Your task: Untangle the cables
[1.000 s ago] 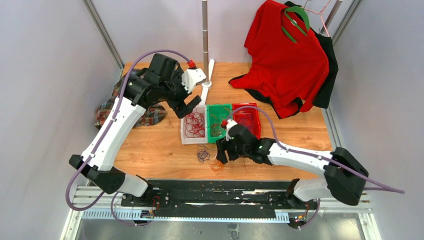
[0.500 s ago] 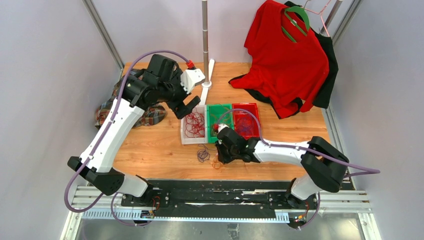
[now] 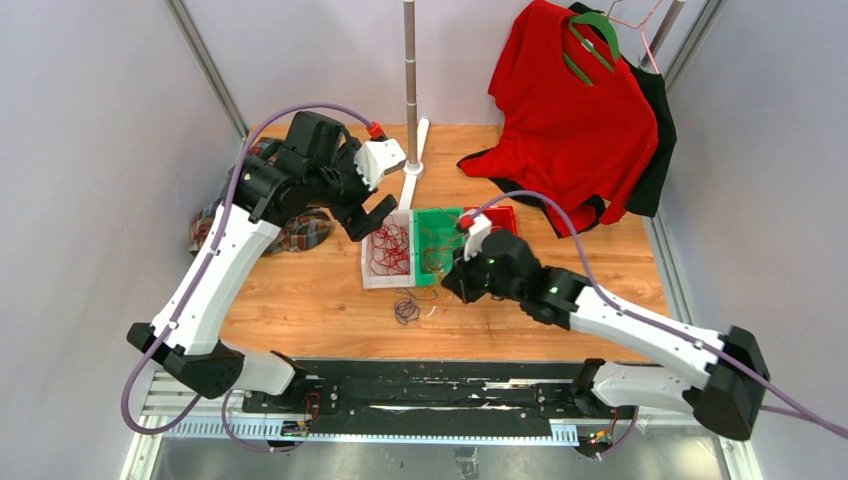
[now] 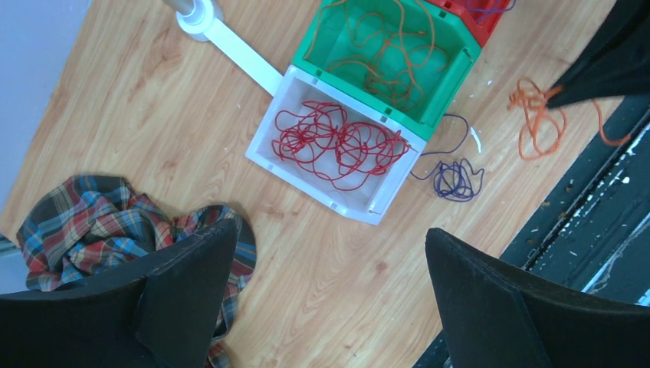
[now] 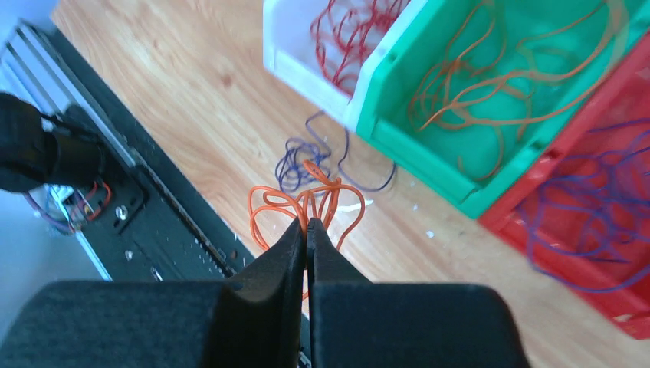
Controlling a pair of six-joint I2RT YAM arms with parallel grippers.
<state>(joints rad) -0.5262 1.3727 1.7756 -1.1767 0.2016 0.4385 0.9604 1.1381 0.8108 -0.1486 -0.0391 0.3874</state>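
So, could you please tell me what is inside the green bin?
Loose loops of orange cable lie inside the green bin. Its far end runs out of both wrist views, and from above the right arm covers its near corner.

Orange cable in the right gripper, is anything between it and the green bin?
Nothing visible blocks it. The right gripper holds the orange cable close to the green bin; only the bin's wall lies between.

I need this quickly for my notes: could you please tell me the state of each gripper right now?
Left gripper: open, holding nothing.
Right gripper: shut on the orange cable.
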